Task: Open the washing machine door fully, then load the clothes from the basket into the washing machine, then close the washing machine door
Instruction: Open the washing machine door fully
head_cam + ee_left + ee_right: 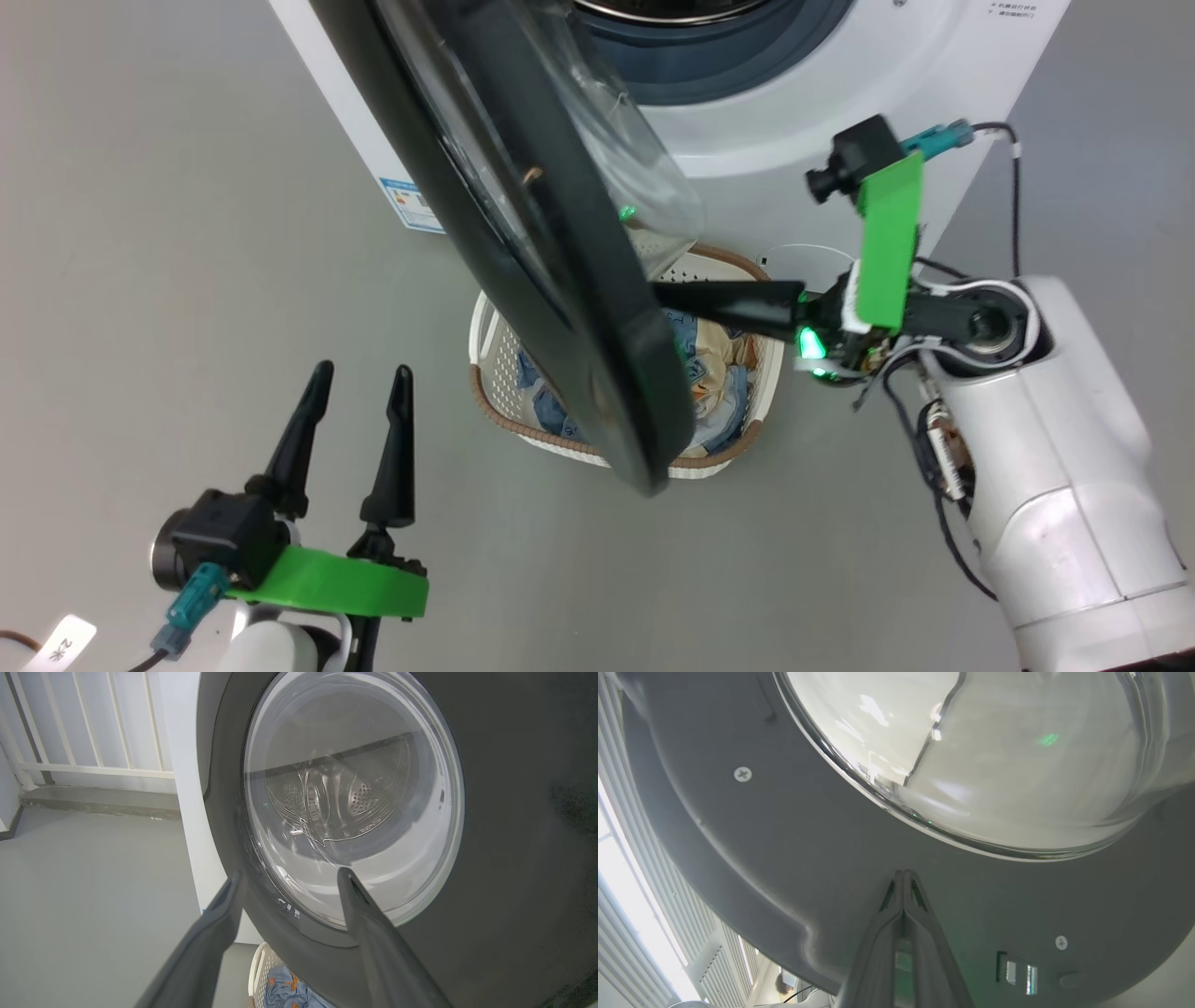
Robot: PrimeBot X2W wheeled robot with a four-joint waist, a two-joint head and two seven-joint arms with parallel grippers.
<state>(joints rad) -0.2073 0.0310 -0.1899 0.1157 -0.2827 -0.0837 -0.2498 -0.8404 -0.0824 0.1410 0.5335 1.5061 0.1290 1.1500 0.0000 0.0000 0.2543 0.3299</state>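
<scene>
Washing machine door (624, 392) stands swung partway out from the washing machine (803, 121). Its glossy black rim runs edge-on down the middle of the head view, and its clear glass bowl (597, 140) bulges toward the machine's open mouth. Below the door's free edge, on the grey floor (140, 280) just in front of the machine, sits the basket (499, 359). It is cream and perforated with a brown rim, and the door hides part of it. The clothes (719, 373) lie inside the basket: blue fabric with cream and orange patches.

The right tool (672, 295) reaches in from the right, above the basket's far rim. Its two dark fingers (738, 299) are pressed together with nothing between them, and their tips pass behind the door's rim. In the right wrist view the joined tips sit right at the grey inner face of the door, just under the glass bowl. Whether they actually press on it I cannot tell.

The left tool (362, 369) hovers low at the left over the floor, apart from the door and the basket, its jaws wide and holding nothing. Its wrist view looks at the door's outer face. The perforated steel drum (327, 798) shows through the glass, a corner of the basket with blue cloth sits at the bottom, and a white railing (93, 718) stands beyond the machine's white side.

A small blue label (411, 201) sits at the lower left corner of the machine's front.
</scene>
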